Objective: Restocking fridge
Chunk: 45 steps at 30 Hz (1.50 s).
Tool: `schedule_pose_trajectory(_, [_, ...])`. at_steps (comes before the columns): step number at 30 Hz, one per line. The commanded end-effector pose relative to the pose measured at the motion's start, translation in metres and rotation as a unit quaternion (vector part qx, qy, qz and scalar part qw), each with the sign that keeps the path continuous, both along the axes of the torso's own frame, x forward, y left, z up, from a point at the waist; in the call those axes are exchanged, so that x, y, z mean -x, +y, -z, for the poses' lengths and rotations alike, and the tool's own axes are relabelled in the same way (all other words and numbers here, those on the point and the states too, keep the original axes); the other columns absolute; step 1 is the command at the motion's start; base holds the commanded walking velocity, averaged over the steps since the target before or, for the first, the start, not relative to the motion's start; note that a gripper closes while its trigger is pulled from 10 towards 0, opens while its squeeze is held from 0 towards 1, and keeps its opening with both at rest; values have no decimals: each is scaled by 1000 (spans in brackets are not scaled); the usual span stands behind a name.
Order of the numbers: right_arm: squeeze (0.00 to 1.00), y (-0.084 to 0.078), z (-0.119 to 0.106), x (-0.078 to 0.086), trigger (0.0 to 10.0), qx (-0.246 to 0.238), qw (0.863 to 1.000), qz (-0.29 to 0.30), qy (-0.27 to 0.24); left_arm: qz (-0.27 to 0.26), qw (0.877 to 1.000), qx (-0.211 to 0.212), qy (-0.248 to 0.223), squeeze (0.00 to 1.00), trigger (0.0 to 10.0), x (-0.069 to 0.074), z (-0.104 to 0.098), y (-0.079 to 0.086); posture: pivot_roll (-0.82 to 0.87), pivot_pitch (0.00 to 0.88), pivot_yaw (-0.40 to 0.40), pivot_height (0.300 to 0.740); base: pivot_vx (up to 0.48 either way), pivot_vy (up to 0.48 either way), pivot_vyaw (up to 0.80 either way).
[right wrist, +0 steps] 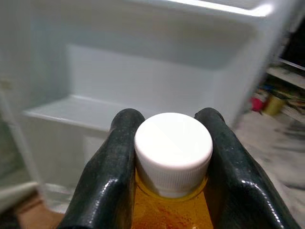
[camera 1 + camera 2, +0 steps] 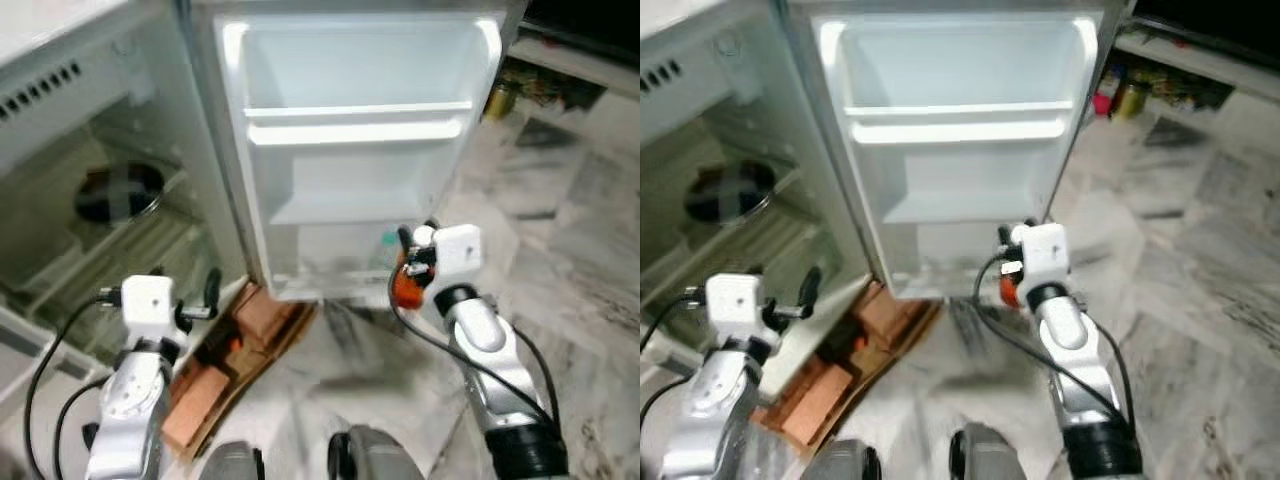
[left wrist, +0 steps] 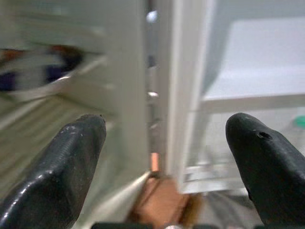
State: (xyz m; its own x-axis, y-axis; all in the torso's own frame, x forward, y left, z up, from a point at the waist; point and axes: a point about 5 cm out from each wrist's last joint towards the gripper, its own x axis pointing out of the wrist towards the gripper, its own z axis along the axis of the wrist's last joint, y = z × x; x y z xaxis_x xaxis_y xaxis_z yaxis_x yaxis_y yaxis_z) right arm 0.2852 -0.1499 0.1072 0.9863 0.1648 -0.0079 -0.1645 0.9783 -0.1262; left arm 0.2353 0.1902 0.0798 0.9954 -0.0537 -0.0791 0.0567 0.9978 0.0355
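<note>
An open fridge stands before me, its white door swung wide with door shelves bare but for a green-capped clear bottle in the bottom one. My right gripper is shut on an orange bottle with a white cap, held low in front of the door's bottom shelf; the bottle shows orange beside the right wrist. My left gripper is open, near the hinge gap between the fridge body and the door, with nothing between its fingers. Inside the fridge a dark bowl sits on a glass shelf.
A brown cardboard box lies on the marble floor at the fridge's foot. A low shelf with jars and bottles stands at the back right.
</note>
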Motion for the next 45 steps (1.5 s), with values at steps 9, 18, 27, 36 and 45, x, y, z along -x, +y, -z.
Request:
schedule_pose_trajectory(9, [0, 5, -8, 1, 10000, -6, 1000, -7, -16, 1, 1000, -7, -5, 0, 10000, 3, -4, 6, -4, 144, -54, 740, 260, 0, 0])
schedule_pose_trajectory(18, [0, 1, -6, 8, 10000, -9, 1000, -4, -12, -11, 1000, -12, 0, 0, 10000, 6, -3, 11, -2, 148, -54, 740, 329, 0, 0])
schedule_pose_trajectory(27, [0, -8, -7, 28, 10000, -5, 1000, -2, -6, -30, 999, -13, 18, 0, 10000, 26, 2, 19, -6, 154, -50, 740, 318, 0, 0])
schedule_pose_trajectory(36, [0, -19, -7, 56, 10000, -4, 1000, -5, 14, -64, 997, -6, 35, 0, 10000, 53, 3, 29, -1, 158, -54, 740, 167, 0, 0])
schedule_pose_trajectory(45, [0, -20, -4, 60, 10000, -9, 999, -8, 32, -67, 996, -10, 50, 0, 10000, 62, 6, 28, 3, 154, -49, 740, 0, 0, 0])
